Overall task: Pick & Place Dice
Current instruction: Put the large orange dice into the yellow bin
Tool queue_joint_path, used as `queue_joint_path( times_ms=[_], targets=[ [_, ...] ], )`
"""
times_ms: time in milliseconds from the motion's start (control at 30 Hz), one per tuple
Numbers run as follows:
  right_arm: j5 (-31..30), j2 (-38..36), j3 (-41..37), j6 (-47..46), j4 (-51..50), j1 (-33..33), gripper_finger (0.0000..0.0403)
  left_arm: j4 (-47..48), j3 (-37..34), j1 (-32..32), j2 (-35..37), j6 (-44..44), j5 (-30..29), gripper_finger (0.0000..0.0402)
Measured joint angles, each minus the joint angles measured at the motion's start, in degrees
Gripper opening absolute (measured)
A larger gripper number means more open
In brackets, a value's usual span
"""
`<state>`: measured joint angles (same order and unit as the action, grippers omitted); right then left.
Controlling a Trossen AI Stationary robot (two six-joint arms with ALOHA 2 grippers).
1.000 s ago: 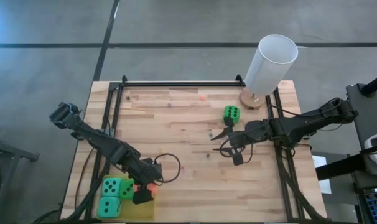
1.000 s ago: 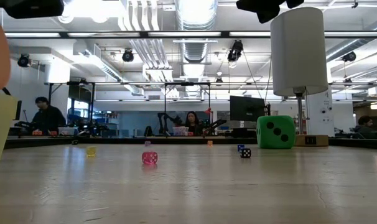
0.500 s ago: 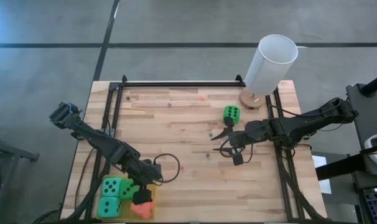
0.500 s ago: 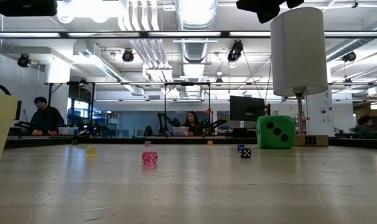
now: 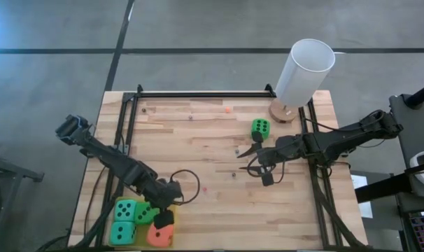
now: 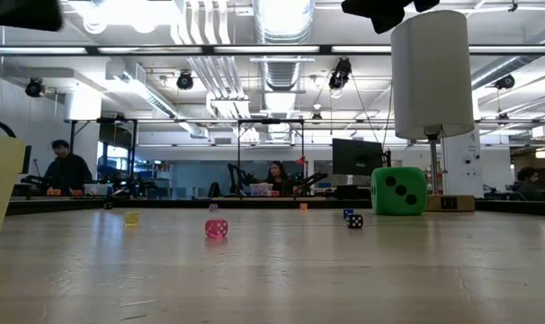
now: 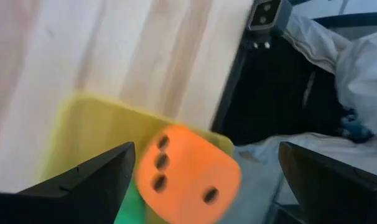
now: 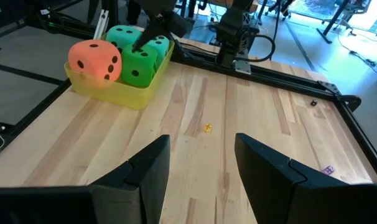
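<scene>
A yellow tray (image 5: 140,239) at the table's near left corner holds two teal dice (image 5: 126,208), one green die (image 5: 143,212) and the orange-red die (image 5: 159,234), which lies in its near right corner. My left gripper (image 5: 163,218) hangs open just over the tray, its fingers on either side of the orange-red die (image 7: 188,174) and above it. Another green die (image 5: 261,128) rests on the bare wood at the far right. My right gripper (image 5: 261,158) hovers open just near of it, with nothing between its fingers (image 8: 152,163).
A tall white cylinder (image 5: 304,70) stands on a round wooden base at the far right corner. Several tiny dice, one of them pink (image 6: 216,228), lie scattered over the middle of the table. Black rails run along the left, far and right edges.
The orange-red die, up at my left gripper a second ago, has fallen into the tray's near right corner and lies still. My left gripper has stayed over the tray and rolled about its own axis.
</scene>
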<state>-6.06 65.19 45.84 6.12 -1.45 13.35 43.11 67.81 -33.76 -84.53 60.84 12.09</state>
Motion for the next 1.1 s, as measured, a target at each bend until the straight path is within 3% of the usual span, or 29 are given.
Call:
queue_joint_path(
  times_ms=[233,400,600,1100],
  targets=[
    [0.0,0.0,0.0,0.0,0.0,0.0,0.018,-2.4,-0.5,-4.3,-0.2,11.9,-0.7,0.0399],
    [0.0,-0.1,0.0,0.1,0.0,0.0,0.018,-7.4,-1.5,-5.2,-2.9,12.7,-1.1,0.0399],
    [0.0,-0.1,0.0,0.1,0.0,0.0,0.018,-12.2,-1.3,-6.2,-5.7,16.1,4.5,0.0399],
    [0.0,-0.1,0.0,0.0,0.0,0.0,0.018,-12.2,0.1,-8.9,-5.5,19.5,5.0,0.0399]
  ],
)
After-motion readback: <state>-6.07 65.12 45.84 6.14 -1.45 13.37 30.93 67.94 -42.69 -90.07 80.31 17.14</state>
